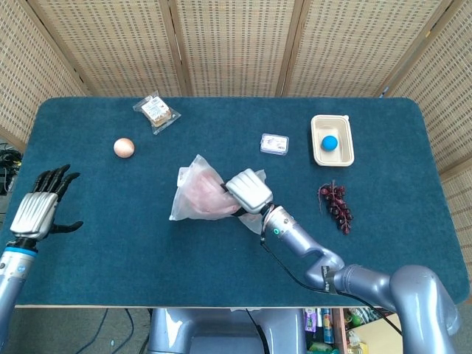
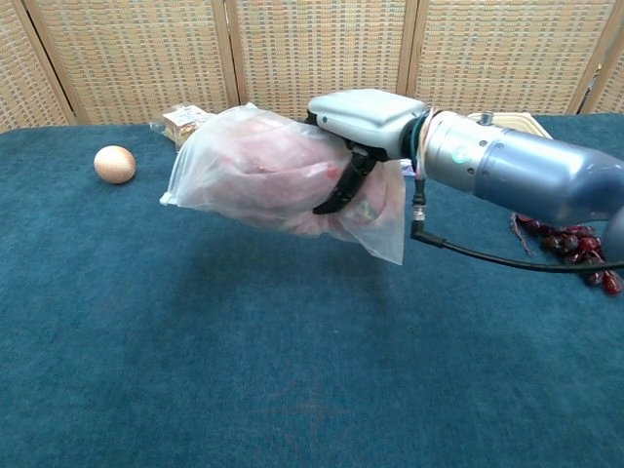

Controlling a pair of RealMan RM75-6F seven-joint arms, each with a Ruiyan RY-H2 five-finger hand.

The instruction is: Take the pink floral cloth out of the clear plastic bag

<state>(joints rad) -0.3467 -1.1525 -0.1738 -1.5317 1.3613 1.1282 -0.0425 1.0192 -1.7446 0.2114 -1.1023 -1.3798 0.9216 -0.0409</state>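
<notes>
A clear plastic bag (image 2: 283,175) with the pink floral cloth (image 2: 278,171) bunched inside it hangs in the air above the middle of the blue surface (image 2: 195,370). The right hand (image 2: 366,122) holds the bag from above, its dark fingers (image 2: 341,190) clamped around the bag's right end. The left hand (image 1: 40,210) is over the surface's left edge, empty, fingers apart. An egg-like ball (image 1: 124,147) and a packaged snack (image 1: 155,110) lie at far left. A small packet (image 1: 274,144), a cream tray (image 1: 332,157) holding a blue ball (image 1: 329,142), and dark grapes (image 1: 336,206) lie to the right.
</notes>
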